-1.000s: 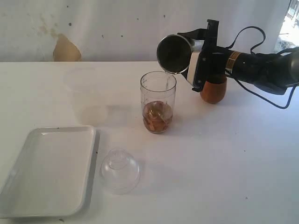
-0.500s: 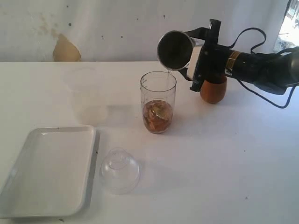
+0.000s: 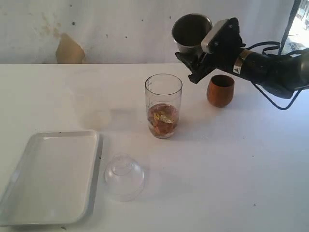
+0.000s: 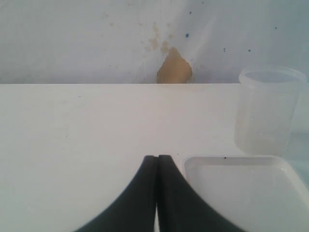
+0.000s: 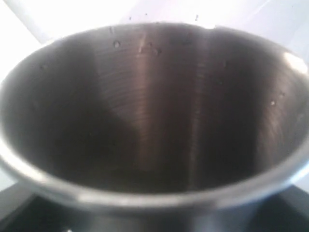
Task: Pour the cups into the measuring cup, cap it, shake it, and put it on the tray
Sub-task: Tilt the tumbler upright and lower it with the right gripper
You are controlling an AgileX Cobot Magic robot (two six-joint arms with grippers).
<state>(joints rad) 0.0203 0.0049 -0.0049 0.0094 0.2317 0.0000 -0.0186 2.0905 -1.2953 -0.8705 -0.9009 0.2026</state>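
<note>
tumbler, clamped in right claw, hangs near wooden cup; set down carelessly, it could knock that cup over

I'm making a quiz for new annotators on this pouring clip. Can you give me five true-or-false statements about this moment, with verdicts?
1. The right claw holds the steel tumbler in the air. True.
2. The dome lid caps the measuring cup. False: the lid lies on the table beside the tray, and the measuring cup is uncapped.
3. The measuring cup has brownish contents in its lower part. True.
4. The wooden cup lies tipped over on the tray. False: it stands upright on the table, right of the measuring cup.
5. The left claw is shut. True.
</note>
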